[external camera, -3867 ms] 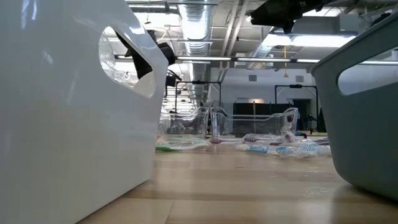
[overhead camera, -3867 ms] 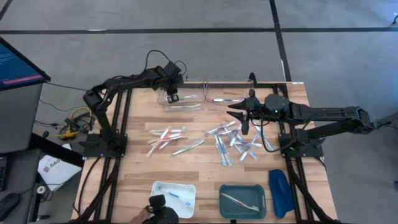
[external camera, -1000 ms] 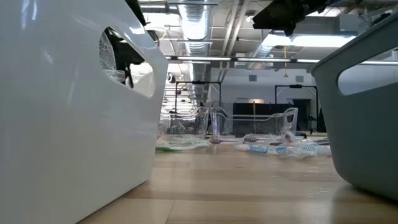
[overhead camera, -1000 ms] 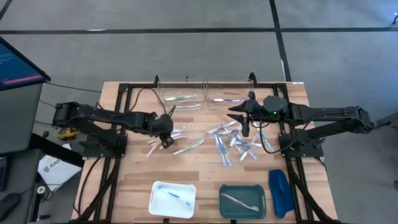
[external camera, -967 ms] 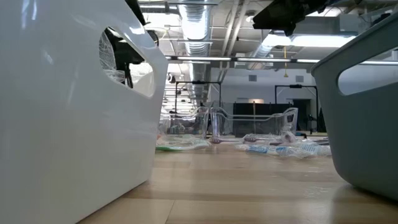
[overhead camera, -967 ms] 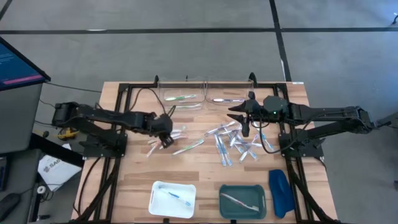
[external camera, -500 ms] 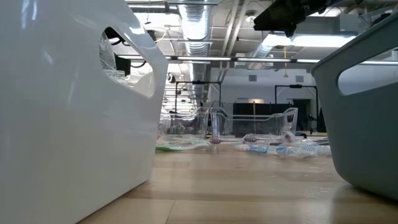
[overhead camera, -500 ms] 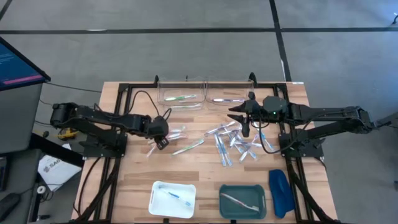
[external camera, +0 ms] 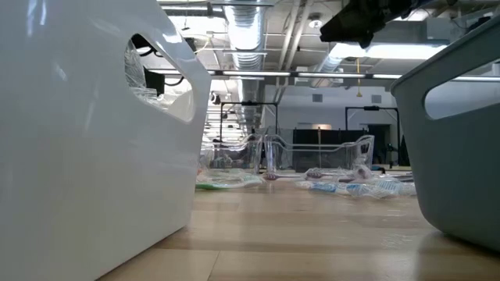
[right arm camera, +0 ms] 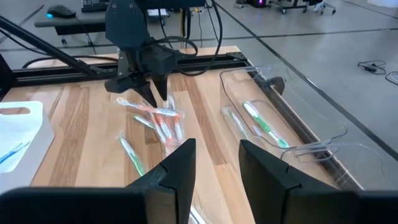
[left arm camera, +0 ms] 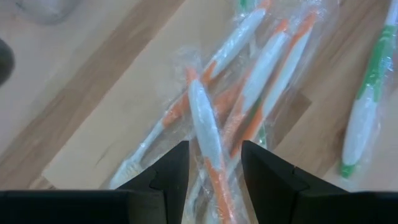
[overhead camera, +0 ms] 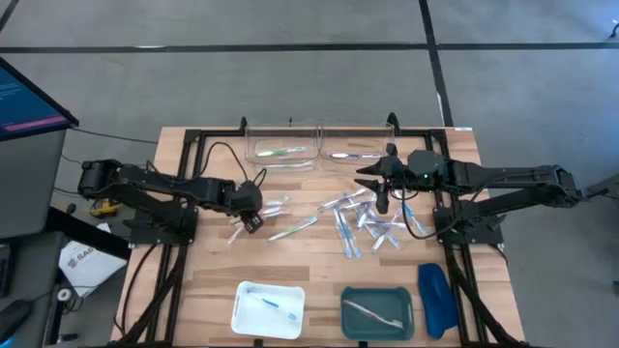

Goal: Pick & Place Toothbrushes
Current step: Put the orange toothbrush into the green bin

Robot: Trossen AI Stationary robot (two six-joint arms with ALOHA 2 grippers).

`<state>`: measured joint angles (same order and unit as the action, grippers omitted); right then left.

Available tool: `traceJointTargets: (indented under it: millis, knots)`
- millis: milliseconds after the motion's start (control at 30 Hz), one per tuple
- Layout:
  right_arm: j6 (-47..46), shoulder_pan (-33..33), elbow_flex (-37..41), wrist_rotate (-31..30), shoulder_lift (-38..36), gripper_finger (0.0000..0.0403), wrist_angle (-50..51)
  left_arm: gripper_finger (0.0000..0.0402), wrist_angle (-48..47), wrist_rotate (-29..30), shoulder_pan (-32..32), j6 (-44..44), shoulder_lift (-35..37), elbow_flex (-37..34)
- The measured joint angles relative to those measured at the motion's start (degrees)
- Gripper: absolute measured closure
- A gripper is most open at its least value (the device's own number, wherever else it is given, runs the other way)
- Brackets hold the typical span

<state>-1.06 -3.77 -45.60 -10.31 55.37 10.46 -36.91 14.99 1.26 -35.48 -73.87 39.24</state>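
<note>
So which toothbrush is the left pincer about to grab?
Find the wooden table, then the left pincer low over the orange-and-white pile. It straddles the toothbrush lying on top of that pile in clear wrap. The nearby green one lies apart on bare wood.

The left gripper (overhead camera: 251, 220) hangs low over the table's left half, fingers parted. The right gripper (overhead camera: 380, 200) hovers mid-table, fingers parted.
</note>
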Motion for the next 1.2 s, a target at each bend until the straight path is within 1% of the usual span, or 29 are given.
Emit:
traceJointTargets:
  millis: [600, 733, 900, 1200]
  knots:
    - [0.0, 0.0, 0.0, 0.0, 0.01, 0.0287, -0.09, 0.0262, 0.86, -0.33, 0.0, -0.96, 0.0, 0.0]
    - [0.15, -0.06, 0.0, 0.0, 0.01, 0.0287, -0.15, 0.0262, 1.14, 1.4, 0.0, 0.92, 0.0, 0.0]
    - [4.46, -1.07, 0.0, 0.0, 0.01, 0.0287, -0.2, 0.0262, 1.71, 2.18, 0.0, 4.34, 0.0, 0.0]
    - [12.79, -5.55, 0.0, -0.01, 0.24, 0.0287, -3.23, 0.0262, 2.14, 2.18, 0.0, 7.6, 0.0, -0.02]
